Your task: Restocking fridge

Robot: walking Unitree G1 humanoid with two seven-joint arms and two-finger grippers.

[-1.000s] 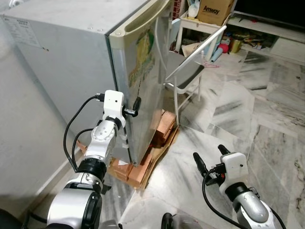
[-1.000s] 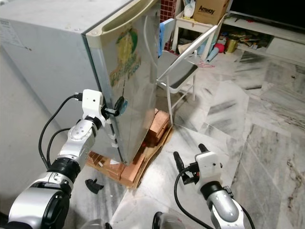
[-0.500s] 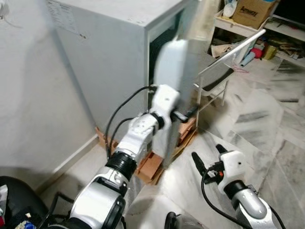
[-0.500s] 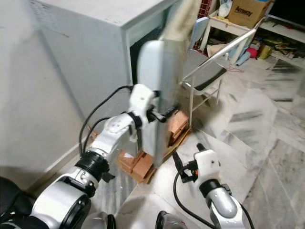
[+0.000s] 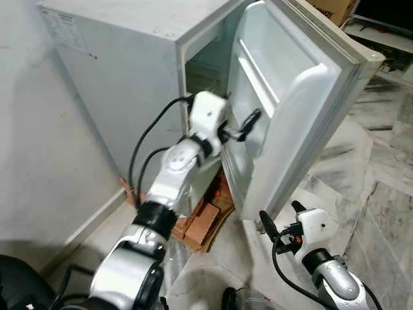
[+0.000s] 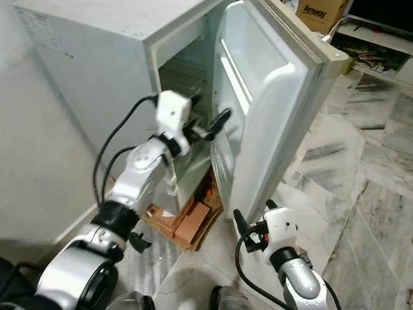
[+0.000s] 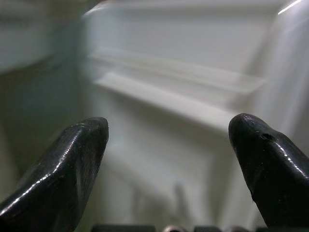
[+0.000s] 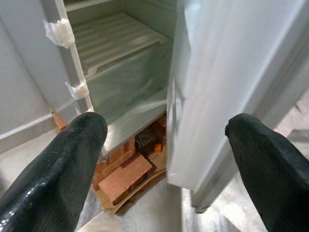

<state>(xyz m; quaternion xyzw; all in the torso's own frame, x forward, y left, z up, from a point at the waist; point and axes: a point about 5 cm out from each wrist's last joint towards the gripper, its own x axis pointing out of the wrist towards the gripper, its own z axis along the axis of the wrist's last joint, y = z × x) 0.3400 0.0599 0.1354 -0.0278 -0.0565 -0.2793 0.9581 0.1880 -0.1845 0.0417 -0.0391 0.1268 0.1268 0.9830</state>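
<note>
Opening fridge door [image 5: 290,97]: left gripper [image 5: 244,124] spread wide against inner liner; right gripper [image 5: 279,218] wide, empty, below; next, fetching stock for shelf [image 8: 116,36].

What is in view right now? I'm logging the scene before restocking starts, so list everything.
Fridge: one, pale grey, standing on bricks.
Fridge door: one, white inside, swung open.
Bricks: several, reddish, under the fridge.
Cardboard box: one, brown, behind the door.
Floor: grey-white marble.
Left gripper: black fingers open, raised at the door's inner side.
Right gripper: black fingers open, low, near the door's bottom.
</note>
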